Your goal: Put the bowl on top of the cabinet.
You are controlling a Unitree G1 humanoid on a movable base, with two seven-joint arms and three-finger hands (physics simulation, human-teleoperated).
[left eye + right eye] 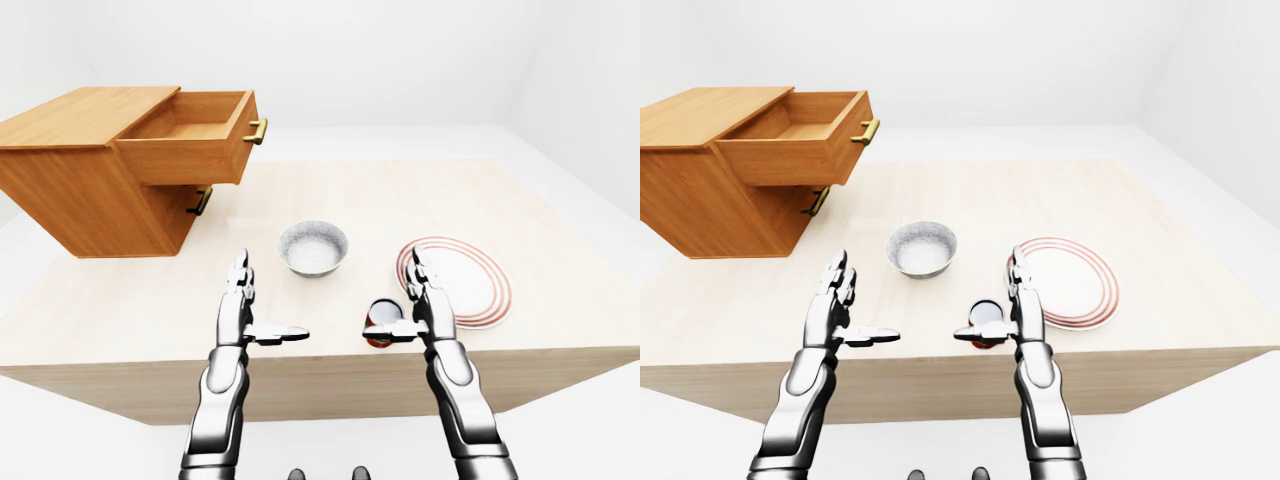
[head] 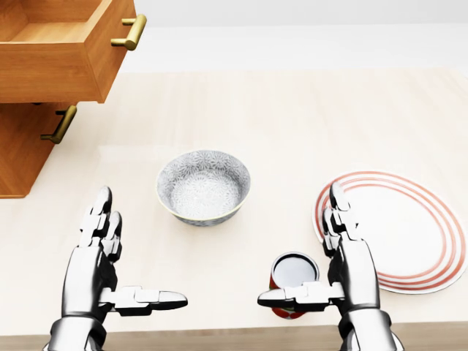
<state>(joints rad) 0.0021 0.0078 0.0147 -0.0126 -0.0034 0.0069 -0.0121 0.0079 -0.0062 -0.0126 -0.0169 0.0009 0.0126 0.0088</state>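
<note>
A grey patterned bowl [image 2: 203, 186] stands upright on the light wooden table [image 2: 307, 117], near the middle of the head view. The wooden cabinet [image 1: 70, 190] sits at the table's top left; its flat top [image 1: 85, 113] is bare and its upper drawer [image 1: 190, 135] is pulled out. My left hand [image 2: 140, 252] hovers open below and left of the bowl, apart from it. My right hand [image 2: 300, 245] is open below and right of the bowl, with its thumb just over a small red cup [image 2: 294, 276]. Neither hand holds anything.
A white plate with red rings [image 2: 409, 227] lies to the right of my right hand. The lower drawer's brass handle [image 2: 60, 126] shows under the open drawer. The table's near edge [image 1: 330, 360] runs just under my wrists.
</note>
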